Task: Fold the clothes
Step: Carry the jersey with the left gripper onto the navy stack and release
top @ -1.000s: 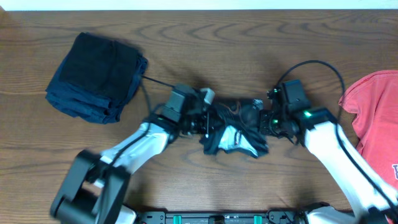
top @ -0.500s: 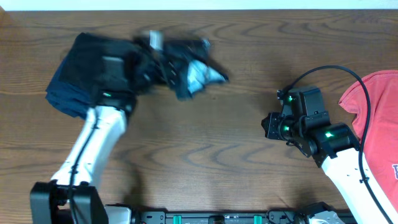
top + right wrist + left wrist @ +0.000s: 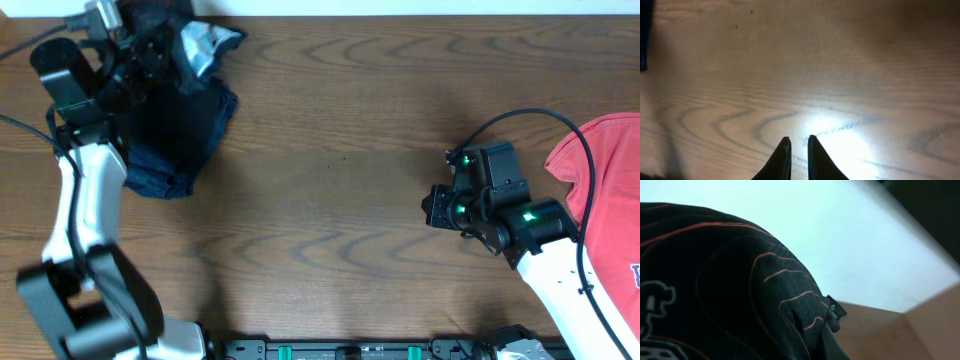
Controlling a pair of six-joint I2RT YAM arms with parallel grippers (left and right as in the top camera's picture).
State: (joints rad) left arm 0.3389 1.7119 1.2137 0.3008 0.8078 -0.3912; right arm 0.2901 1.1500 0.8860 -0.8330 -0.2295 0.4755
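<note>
The black jersey (image 3: 195,45), bunched with a pale patch showing, hangs at the table's far left corner. My left gripper (image 3: 148,42) is shut on it, just above a folded dark blue pile of clothes (image 3: 175,135). In the left wrist view the jersey (image 3: 715,290) with its thin orange lines covers the left part of the frame and hides the fingers. The coral-red T-shirt (image 3: 605,190) lies spread at the right edge. My right gripper (image 3: 430,205) hovers over bare wood left of it. In the right wrist view the right gripper (image 3: 797,138) holds nothing, its jaws nearly touching.
The brown wooden table (image 3: 330,150) stretches between the two arms. A white wall runs along the table's far edge behind the left gripper. Black cables trail from both wrists.
The left arm swung the jersey from the table's middle to the far left corner, over the folded pile. The right gripper let go of it, drew back right and closed.
</note>
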